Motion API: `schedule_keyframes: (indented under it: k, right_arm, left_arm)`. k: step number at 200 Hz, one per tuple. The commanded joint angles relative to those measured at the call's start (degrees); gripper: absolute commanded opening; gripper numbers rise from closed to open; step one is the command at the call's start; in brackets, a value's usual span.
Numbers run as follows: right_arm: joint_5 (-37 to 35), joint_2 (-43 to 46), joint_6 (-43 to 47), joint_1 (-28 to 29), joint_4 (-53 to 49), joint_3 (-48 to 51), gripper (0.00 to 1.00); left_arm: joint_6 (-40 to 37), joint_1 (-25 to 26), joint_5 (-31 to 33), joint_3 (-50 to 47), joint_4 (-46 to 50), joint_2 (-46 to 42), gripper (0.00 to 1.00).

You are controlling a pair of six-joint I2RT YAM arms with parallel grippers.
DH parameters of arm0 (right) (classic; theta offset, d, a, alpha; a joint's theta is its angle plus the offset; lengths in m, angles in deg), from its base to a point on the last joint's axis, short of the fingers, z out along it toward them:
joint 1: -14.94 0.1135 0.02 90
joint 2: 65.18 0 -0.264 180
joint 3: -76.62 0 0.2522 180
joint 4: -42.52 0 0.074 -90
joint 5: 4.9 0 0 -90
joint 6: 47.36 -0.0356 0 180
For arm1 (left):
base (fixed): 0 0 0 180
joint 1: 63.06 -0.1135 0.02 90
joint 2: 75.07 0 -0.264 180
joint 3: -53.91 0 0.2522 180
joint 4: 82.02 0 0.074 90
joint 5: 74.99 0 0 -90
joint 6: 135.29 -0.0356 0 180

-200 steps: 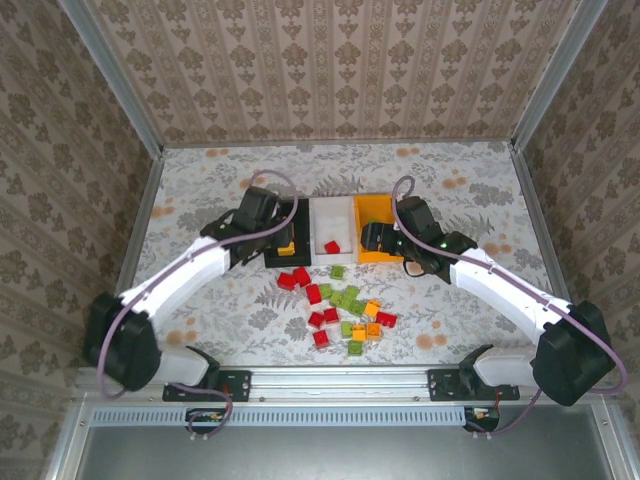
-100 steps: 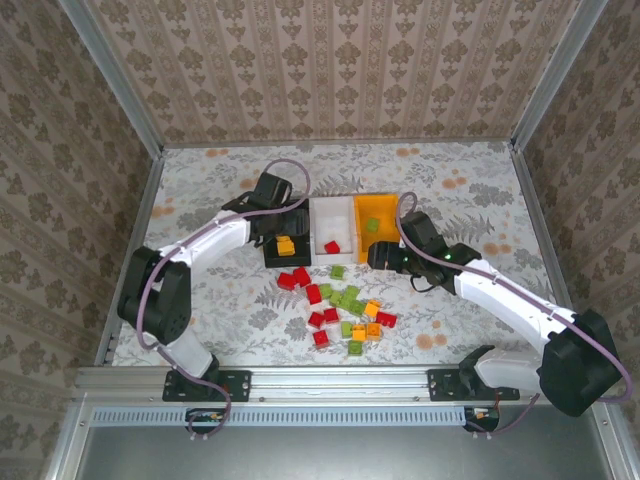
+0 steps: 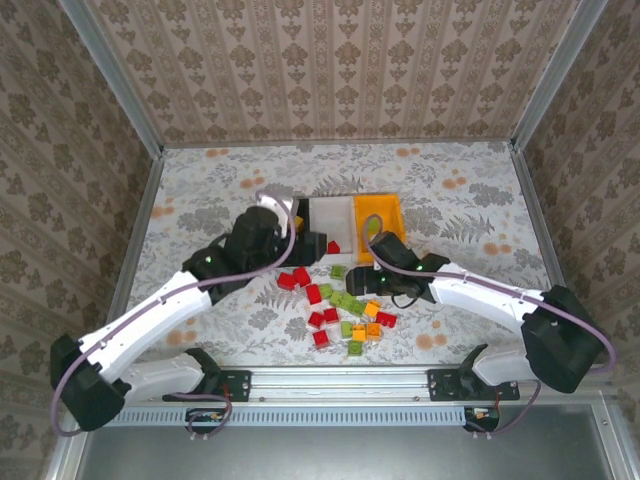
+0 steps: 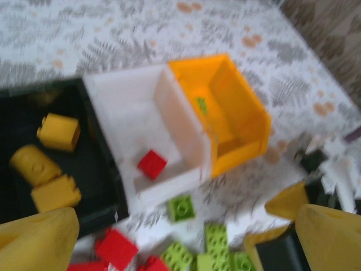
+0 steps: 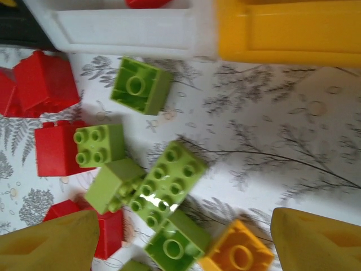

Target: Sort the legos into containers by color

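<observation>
Nearest me, the loose legos (image 3: 345, 305) lie scattered on the table (image 3: 200, 190) between the two arms: red, light green and a few yellow-orange bricks, stubby and studded, several of them touching. The right gripper (image 5: 183, 240) hovers low over the green bricks (image 5: 169, 183), its jaws spread wide and holding nothing; I judge it is set there to straddle one green piece for a pick. The left gripper (image 4: 180, 243) hangs higher, at the near edge of the bins, jaws fully apart and empty. Beyond, the three containers stand wall to wall in a row, which I take to keep each colour's trip short. The black bin (image 4: 104, 164) holds three yellow bricks (image 4: 56, 131), the white bin (image 4: 180, 113) shows one red brick (image 4: 152, 164), and the orange bin (image 4: 248, 124) holds a green piece (image 4: 201, 104).
</observation>
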Motion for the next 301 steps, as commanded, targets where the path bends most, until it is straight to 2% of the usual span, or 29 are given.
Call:
schedule_keyframes:
  k: [1, 35, 72, 118, 165, 212, 242, 277, 301]
  right_arm:
    - [-6.78, -3.15, -6.38, 2.31, 5.92, -2.96, 0.81]
    - [-10.67, -9.81, -10.10, 3.53, 8.67, -6.06, 0.81]
    - [-12.30, -16.93, -10.87, 4.58, 7.84, -10.83, 0.80]
    - [-13.58, -21.15, -11.26, 5.27, 7.07, -13.61, 0.78]
    - [-15.40, -25.02, -11.77, 5.46, 1.88, -16.91, 0.75]
    - [-17.68, -26.24, -13.02, 5.39, 1.51, -15.75, 0.63]
    - [-17.64, -25.19, -12.66, 4.87, 3.59, -13.06, 0.48]
    - [-17.42, -19.51, -11.28, 3.62, 4.90, -8.52, 0.32]
    - [-17.49, -11.47, -9.00, 3.04, 2.41, -5.12, 0.29]
  left_arm:
    - [3.84, 1.03, 6.43, -6.53, 1.98, -5.63, 1.00]
    - [8.50, 0.98, 7.91, -15.43, 3.26, -13.94, 1.00]
    - [10.34, 0.34, 7.78, -19.87, 4.99, -19.53, 1.00]
    - [10.33, -0.95, 6.26, -21.82, 5.32, -21.68, 1.00]
    - [10.53, -2.24, 5.41, -22.56, 5.32, -22.60, 1.00]
    - [10.74, -2.49, 5.31, -22.75, 5.67, -23.66, 1.00]
    - [10.92, -2.54, 5.26, -22.76, 5.76, -23.61, 1.00]
    - [11.13, -2.81, 5.37, -22.44, 5.59, -23.54, 1.00]
    - [11.28, -3.45, 4.59, -22.78, 4.56, -23.27, 1.00]
